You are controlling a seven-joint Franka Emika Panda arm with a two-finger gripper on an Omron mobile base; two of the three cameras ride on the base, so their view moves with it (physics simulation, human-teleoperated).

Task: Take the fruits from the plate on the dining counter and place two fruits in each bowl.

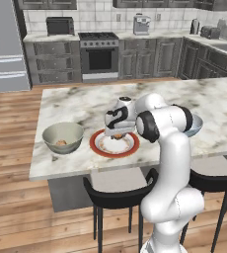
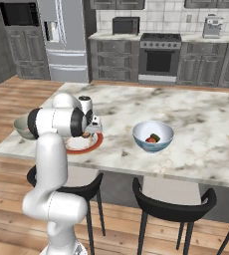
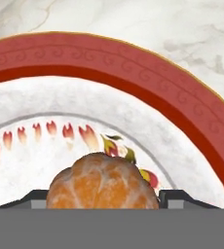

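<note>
My gripper (image 3: 102, 197) is down over the red-rimmed plate (image 3: 109, 63), its two dark fingertips pressed against both sides of an orange fruit (image 3: 102, 182) that rests on the plate. The left base view has the gripper (image 1: 118, 134) low over the plate (image 1: 98, 148), with the grey bowl (image 1: 62, 137) to its left holding one small orange-brown fruit (image 1: 61, 142). A pale blue bowl (image 2: 153, 135) on the dining counter (image 2: 196, 114) holds a red fruit (image 2: 150, 140) and a dark green one (image 2: 156, 136). My arm hides most of the plate (image 2: 94, 144) from the right.
Black stools (image 1: 120, 190) stand tucked under the counter's near edge, close to my base. Marbled counter (image 1: 76, 104) stretches beyond the plate and bowls. Dark cabinets, a stove (image 1: 99, 57) and a fridge (image 2: 64, 40) line the far wall.
</note>
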